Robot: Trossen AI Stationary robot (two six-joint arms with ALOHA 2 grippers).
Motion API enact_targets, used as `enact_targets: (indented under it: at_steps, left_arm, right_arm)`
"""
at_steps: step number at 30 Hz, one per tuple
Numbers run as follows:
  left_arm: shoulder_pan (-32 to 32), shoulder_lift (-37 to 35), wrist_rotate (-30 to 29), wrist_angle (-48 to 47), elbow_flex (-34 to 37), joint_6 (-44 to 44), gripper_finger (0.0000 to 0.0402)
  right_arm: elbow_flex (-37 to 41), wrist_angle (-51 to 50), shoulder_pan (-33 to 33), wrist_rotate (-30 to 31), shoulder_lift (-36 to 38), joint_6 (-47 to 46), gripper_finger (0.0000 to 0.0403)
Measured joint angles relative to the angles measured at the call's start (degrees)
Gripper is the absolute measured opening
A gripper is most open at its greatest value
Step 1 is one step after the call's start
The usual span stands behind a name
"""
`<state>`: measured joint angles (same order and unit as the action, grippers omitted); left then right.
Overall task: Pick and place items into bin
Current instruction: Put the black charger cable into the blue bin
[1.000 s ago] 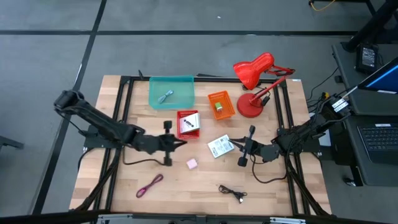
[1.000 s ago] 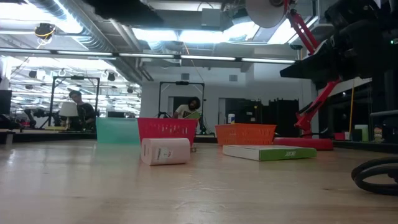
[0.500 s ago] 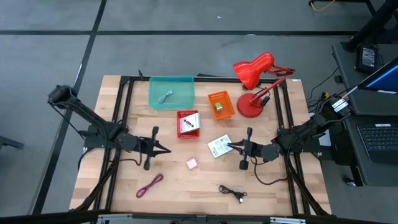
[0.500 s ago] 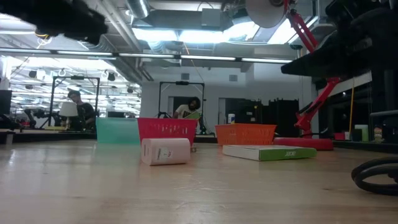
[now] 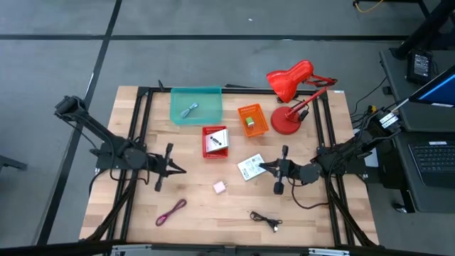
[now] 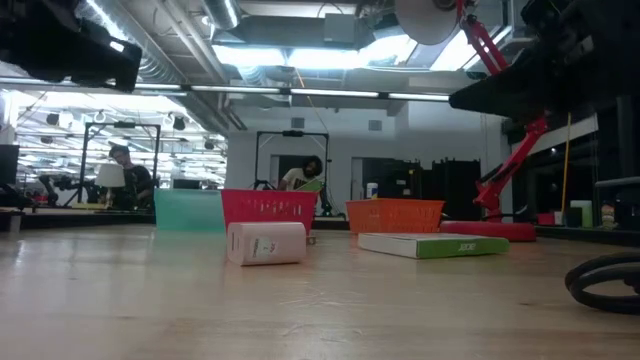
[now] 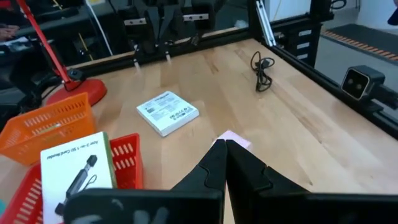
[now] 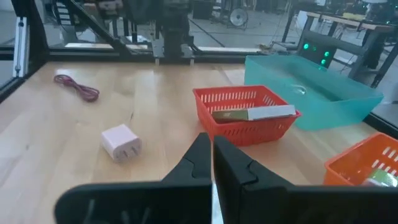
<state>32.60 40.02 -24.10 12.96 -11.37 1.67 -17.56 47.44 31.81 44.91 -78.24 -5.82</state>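
A white printed packet (image 5: 251, 167) lies flat on the table's middle, and a pink cube (image 5: 220, 186) sits nearer the front. A maroon cable (image 5: 170, 211) and a black cable (image 5: 264, 220) lie near the front edge. A second white packet lies in the red basket (image 5: 215, 141), and a blue-grey cable (image 5: 189, 110) lies in the teal bin (image 5: 195, 105). My left gripper (image 5: 183, 171) is shut and empty, held above the table left of the pink cube (image 7: 234, 138). My right gripper (image 5: 262, 167) is shut and empty, held above the loose packet's right edge.
An orange basket (image 5: 252, 119) stands right of the red basket. The red desk lamp (image 5: 291, 92) stands at the far right. Black frame rails (image 5: 138, 128) run along the table's sides. People show in the room beyond the table in the low view (image 6: 305, 172).
My left gripper has drawn back from beside the red basket toward the table's left edge, staying shut and above the table. Nothing on the table has moved.
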Motion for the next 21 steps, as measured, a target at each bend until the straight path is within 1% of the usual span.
enact_targets:
  at_steps: [4, 8, 11, 13, 15, 18, 21]
  left_arm:
    - [-0.08, -4.74, 0.04, 0.06, 2.93, 0.88, 0.0002]
    - [-0.09, -8.76, 0.09, 0.07, 4.51, 3.36, 0.0002]
    - [-0.27, -11.18, 0.78, 0.1, 5.38, 6.14, 0.0002]
    - [-0.84, -12.75, 1.63, 0.15, 6.04, 6.46, 0.0002]
    - [-1.4, -14.15, 2.8, 0.09, 6.67, 5.73, 0.0002]
    - [-1.75, -15.05, 4.47, 0.05, 7.19, 3.3, 0.0002]
    - [-1.75, -15.09, 4.66, 0.03, 7.19, 4.43, 0.0002]
  right_arm:
    - [-2.83, -0.12, 0.0, -0.11, -0.04, 2.3, 0.0]
    - [-7.6, -4.95, 0.1, -1.58, -0.04, 5.84, 0.0]
    - [-12.22, -13.99, 0.13, -1.68, -0.04, 5.98, 0.0]
    - [-15.87, -20.72, 0.13, -1.69, -0.04, 4.89, 0.0]
    - [-20.1, -28.33, 0.13, -1.75, -0.04, 2.19, 0.0]
    - [-26.34, -39.84, 0.13, -3.73, -0.06, -3.12, 0.0]
    - [-31.95, -48.05, 0.13, -5.83, -0.25, -8.38, 0.0]
